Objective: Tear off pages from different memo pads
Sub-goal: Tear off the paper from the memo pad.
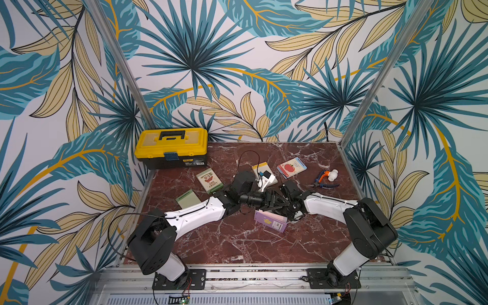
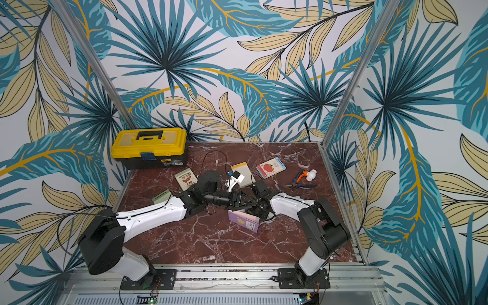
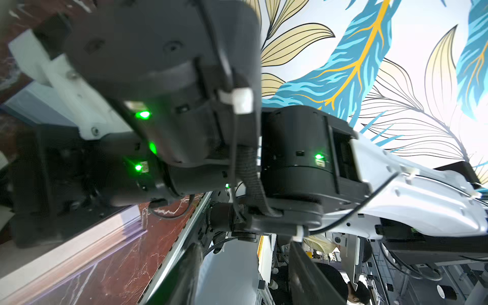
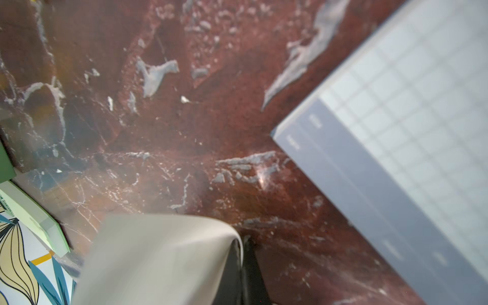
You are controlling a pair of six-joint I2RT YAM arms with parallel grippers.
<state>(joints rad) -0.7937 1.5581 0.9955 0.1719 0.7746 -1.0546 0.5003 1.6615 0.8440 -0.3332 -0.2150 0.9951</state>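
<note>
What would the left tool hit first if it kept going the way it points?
Probably the right arm's wrist: in a top view the left tool points straight at it from close by, and it fills the left wrist view. Height is unclear, so it might pass clear.

I've got the red marble table (image 1: pixel 237 245) under my left gripper (image 1: pixel 286 204) — lilac pad (image 1: pixel 270 221) just nearer me, cream pad (image 1: pixel 264 170) and apple pad (image 1: pixel 291 167) beyond, LUCKY DAY pad (image 1: pixel 209 181) and green pad (image 1: pixel 187 198) off left — toolbox (image 1: pixel 171 148) farthest, pliers (image 1: pixel 320 182) and mallet (image 1: pixel 333 174) off right.
</note>
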